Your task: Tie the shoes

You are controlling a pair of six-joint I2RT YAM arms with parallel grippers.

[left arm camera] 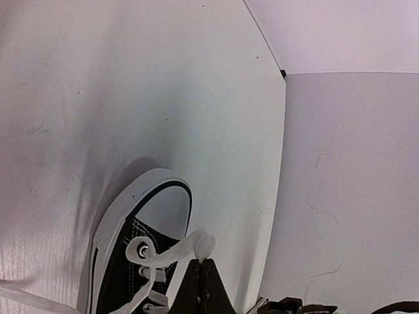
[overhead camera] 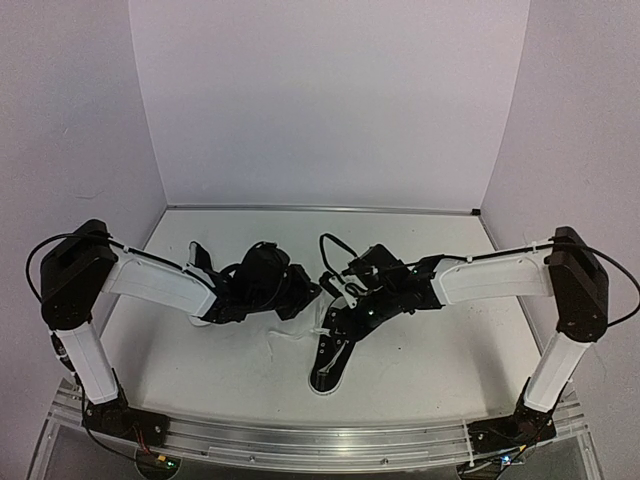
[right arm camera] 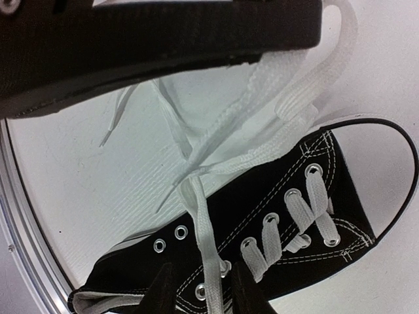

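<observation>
One black sneaker (overhead camera: 330,362) with white laces lies on the table between the arms. My left gripper (left arm camera: 200,263) is shut on a white lace (left arm camera: 194,247) that runs from an eyelet near the white toe cap (left arm camera: 128,200); in the top view it (overhead camera: 312,292) sits just left of the shoe. My right gripper (right arm camera: 201,288) is open over the shoe's side (right arm camera: 262,196), with a loose lace (right arm camera: 203,229) lying between its fingers, not pinched. In the top view it (overhead camera: 342,318) hovers over the shoe's middle. A second sneaker (overhead camera: 200,262) is partly hidden behind my left forearm.
Loose white lace ends (overhead camera: 285,335) trail on the white table left of the shoe. A dark bar (right arm camera: 157,46) crosses the top of the right wrist view, close above the laces. White walls (overhead camera: 330,100) enclose the back and sides.
</observation>
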